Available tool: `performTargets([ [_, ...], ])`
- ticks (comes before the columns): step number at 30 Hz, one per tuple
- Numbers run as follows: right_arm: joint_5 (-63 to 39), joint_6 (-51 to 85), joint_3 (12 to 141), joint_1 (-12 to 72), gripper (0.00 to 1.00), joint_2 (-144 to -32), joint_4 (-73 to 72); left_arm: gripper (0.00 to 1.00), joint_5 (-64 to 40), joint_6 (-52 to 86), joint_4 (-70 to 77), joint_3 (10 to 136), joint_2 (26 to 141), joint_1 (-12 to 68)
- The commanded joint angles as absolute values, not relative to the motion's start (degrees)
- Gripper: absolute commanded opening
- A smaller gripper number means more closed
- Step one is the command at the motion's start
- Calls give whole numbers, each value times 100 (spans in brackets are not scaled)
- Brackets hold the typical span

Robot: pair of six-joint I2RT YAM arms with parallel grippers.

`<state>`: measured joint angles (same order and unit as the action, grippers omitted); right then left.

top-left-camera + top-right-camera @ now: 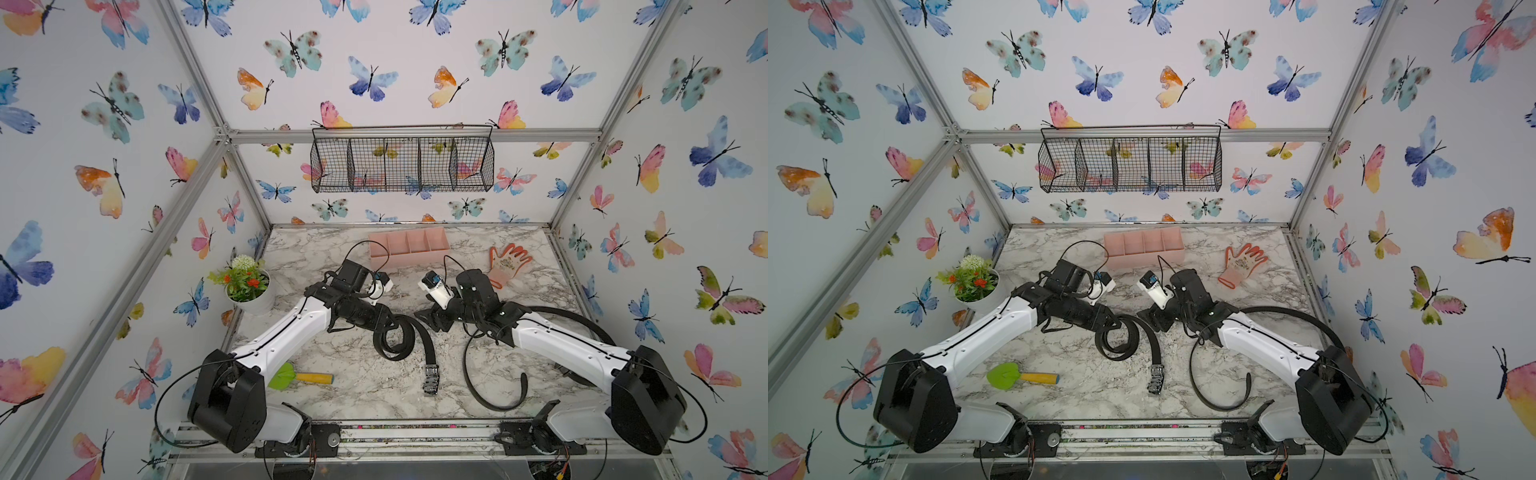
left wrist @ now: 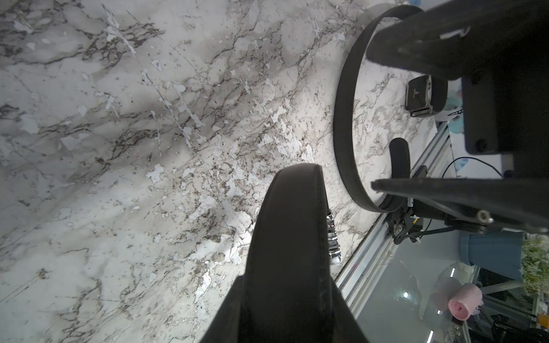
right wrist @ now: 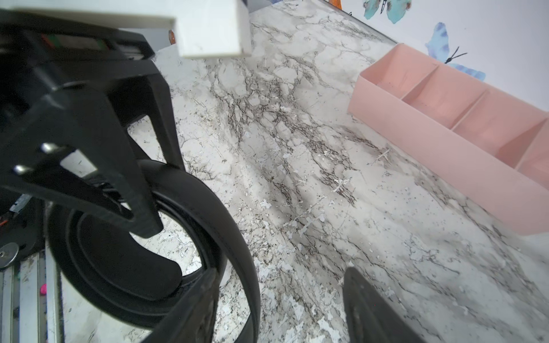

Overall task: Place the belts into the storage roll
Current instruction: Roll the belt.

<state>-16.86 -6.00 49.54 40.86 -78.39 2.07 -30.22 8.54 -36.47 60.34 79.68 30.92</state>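
Note:
A black belt (image 1: 395,347) lies half coiled at mid table, its shiny buckle (image 1: 431,378) toward the front edge. My left gripper (image 1: 384,328) is shut on the coil; in the left wrist view the strap (image 2: 285,225) fills the gap between the jaws. My right gripper (image 1: 428,320) stands open just right of the coil. In the right wrist view its fingers (image 3: 365,306) are wide apart, and a loop of the strap (image 3: 246,267) passes loosely by one of them. A second belt (image 1: 478,386) curves behind the right arm. The pink storage roll (image 1: 409,259) sits at the back with nothing in it.
An orange and white glove (image 1: 507,262) lies right of the storage roll. A potted plant (image 1: 249,286) stands at the left edge. A green scoop with a yellow handle (image 1: 299,377) lies front left. A wire basket (image 1: 403,164) hangs on the back wall.

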Motion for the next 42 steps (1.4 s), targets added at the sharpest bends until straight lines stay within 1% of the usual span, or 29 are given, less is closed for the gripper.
performTargets([
  [1,-1885,-385,4841,4008,71,-7760,112,16,-2278,884,-3597,6275,7647,3291],
  [6,-1785,-436,4907,4008,70,-7944,432,16,-2014,1080,-3210,6202,7271,3346],
  [11,-1942,-189,4774,4008,64,-8083,178,15,-1751,1236,-2600,5948,6788,3489],
  [13,-2000,-41,4702,4008,64,-8025,34,15,-1560,1260,-2365,5847,6610,3591],
  [19,-2176,425,4218,3995,77,-7473,-435,13,-992,1288,-1893,5585,6258,3889],
  [23,-2377,682,4006,3951,81,-7168,-710,12,-534,1191,-1697,5503,6194,4267],
  [29,-2241,828,4037,3933,88,-6782,-815,12,36,975,-1661,5655,6264,4596],
  [31,-2185,881,4121,3933,88,-6744,-732,12,201,837,-1732,5792,6333,4701],
  [37,-2298,1264,4117,3930,89,-6838,-1145,11,921,501,-1698,6109,6438,5085],
  [42,-2098,1504,4112,3933,88,-6916,-1538,10,1002,414,-1560,6249,6495,5158],
])
